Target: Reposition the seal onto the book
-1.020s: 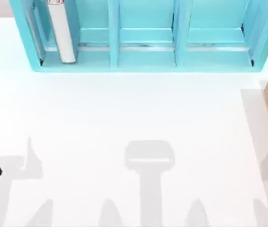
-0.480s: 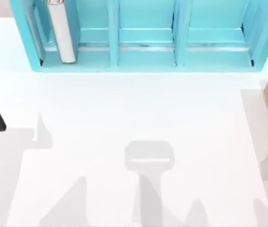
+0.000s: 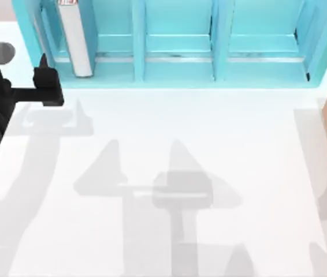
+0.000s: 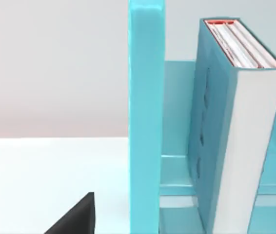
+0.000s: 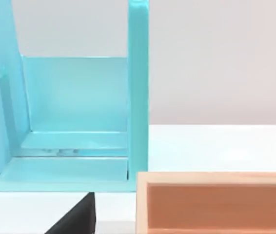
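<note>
The left gripper (image 3: 47, 86) sits far left by the shelf (image 3: 175, 75); can't tell its jaws. The book (image 3: 75, 40) stands upright in the leftmost compartment. No seal spotted, so approach slowly, square to the spine.

Top view: overhead, looking down on the white table (image 3: 210, 133) and shelf unit (image 3: 175, 69). Left wrist view: low, close, level, facing the shelf's end wall and the book (image 4: 235, 126). Right wrist view: low, level, facing the shelf's opposite end and a wooden box (image 5: 216, 202); the shelf is common to all views.
</note>
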